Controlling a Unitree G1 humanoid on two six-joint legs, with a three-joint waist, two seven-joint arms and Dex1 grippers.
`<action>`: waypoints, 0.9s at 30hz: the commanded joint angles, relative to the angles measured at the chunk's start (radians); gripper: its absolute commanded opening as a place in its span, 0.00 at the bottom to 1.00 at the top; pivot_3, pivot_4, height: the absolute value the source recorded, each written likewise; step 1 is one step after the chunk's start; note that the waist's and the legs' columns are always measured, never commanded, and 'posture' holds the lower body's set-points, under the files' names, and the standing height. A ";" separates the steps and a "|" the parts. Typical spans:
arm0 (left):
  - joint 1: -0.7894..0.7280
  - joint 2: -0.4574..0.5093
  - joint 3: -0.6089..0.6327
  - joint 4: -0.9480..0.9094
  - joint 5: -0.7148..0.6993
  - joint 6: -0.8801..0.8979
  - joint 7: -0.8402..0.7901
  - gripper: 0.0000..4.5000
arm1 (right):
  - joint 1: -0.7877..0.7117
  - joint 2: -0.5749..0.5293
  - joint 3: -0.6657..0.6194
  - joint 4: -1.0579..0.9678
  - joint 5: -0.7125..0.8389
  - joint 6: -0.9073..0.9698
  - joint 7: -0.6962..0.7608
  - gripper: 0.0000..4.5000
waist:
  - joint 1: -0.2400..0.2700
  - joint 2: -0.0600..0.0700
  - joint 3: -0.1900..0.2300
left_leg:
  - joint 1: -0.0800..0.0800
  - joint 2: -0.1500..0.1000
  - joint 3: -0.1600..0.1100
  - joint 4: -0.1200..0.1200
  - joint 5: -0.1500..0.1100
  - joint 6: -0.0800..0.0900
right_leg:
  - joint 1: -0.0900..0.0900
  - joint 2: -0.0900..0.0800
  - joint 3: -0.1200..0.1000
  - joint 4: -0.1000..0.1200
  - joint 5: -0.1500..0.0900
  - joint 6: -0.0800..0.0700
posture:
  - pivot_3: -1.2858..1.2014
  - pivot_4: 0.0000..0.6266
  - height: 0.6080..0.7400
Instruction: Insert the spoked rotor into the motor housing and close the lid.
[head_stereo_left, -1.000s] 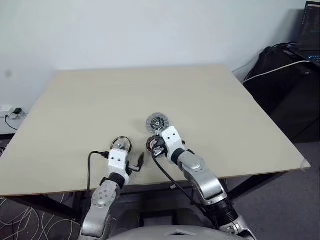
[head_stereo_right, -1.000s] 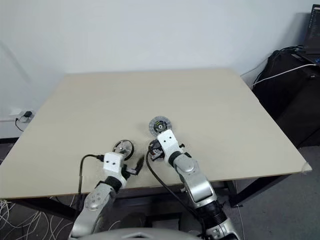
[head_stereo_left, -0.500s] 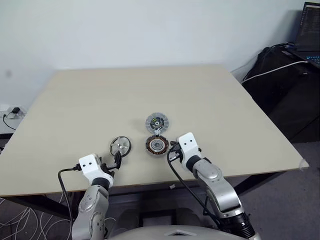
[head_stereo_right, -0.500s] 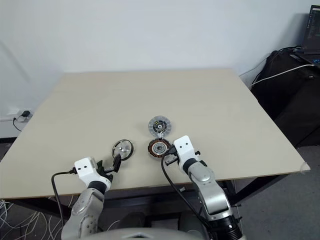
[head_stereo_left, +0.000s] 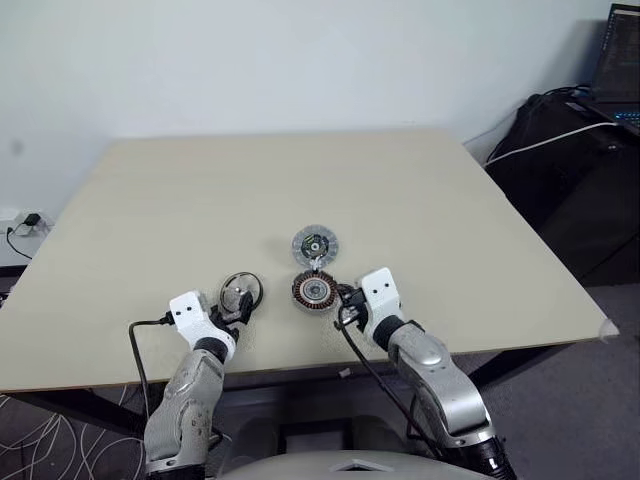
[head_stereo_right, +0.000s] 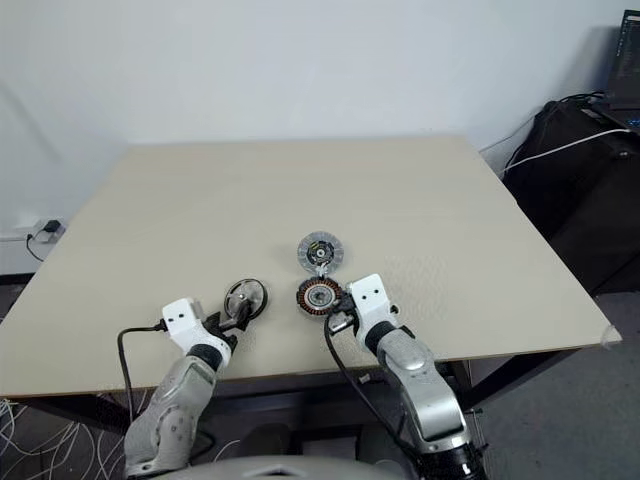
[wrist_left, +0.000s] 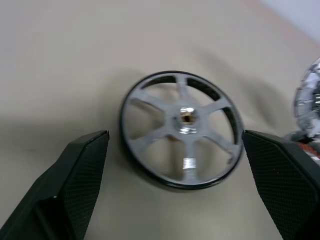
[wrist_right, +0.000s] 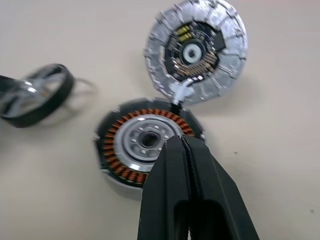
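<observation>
Copper-wound housing (head_stereo_left: 314, 290) is empty, the lid (head_stereo_left: 314, 244) lies behind it, and the rotor (wrist_left: 181, 129) lies on the table between the spread left gripper (wrist_left: 175, 190); the right gripper (wrist_right: 184, 150) is pressed together.

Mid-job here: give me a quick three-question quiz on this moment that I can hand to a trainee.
1. True or false: the spoked rotor already sits inside the motor housing.
2. The left gripper is: A) shut on the lid, B) open with the rotor lying between its fingers, C) shut and empty.
3. Fill in: the lid lies on the table with its dark-centred face turned ____.

Key
1. False: the rotor lies flat on the table, apart from the housing.
2. B. The right gripper, by contrast, is shut and empty, just to the right of the housing.
3. Up.
</observation>
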 joint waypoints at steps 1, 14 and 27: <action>-0.022 -0.016 0.000 -0.042 -0.035 0.030 0.000 1.00 | 0.004 -0.013 -0.020 -0.063 0.028 -0.030 0.017 0.01 | 0.000 0.000 0.000 | 0.000 0.000 0.000 0.000 0.000 0.000 | 0.000 0.000 0.000 0.000 0.000 0.000 | 0.52 0.00 1.00; -0.061 -0.041 0.042 -0.034 -0.092 0.089 0.080 1.00 | 0.021 -0.025 -0.019 -0.085 0.053 -0.035 0.027 0.01 | 0.002 0.000 0.000 | 0.000 0.000 0.000 0.000 0.000 0.000 | 0.000 0.000 0.000 0.000 0.000 0.000 | 0.52 0.00 1.00; -0.116 -0.044 0.046 0.018 -0.219 0.182 0.060 1.00 | 0.025 -0.042 -0.016 -0.097 0.080 -0.042 0.053 0.01 | 0.002 -0.001 0.000 | 0.000 0.000 0.000 0.000 0.000 0.000 | 0.000 0.000 0.000 0.000 0.000 0.000 | 0.52 0.00 1.00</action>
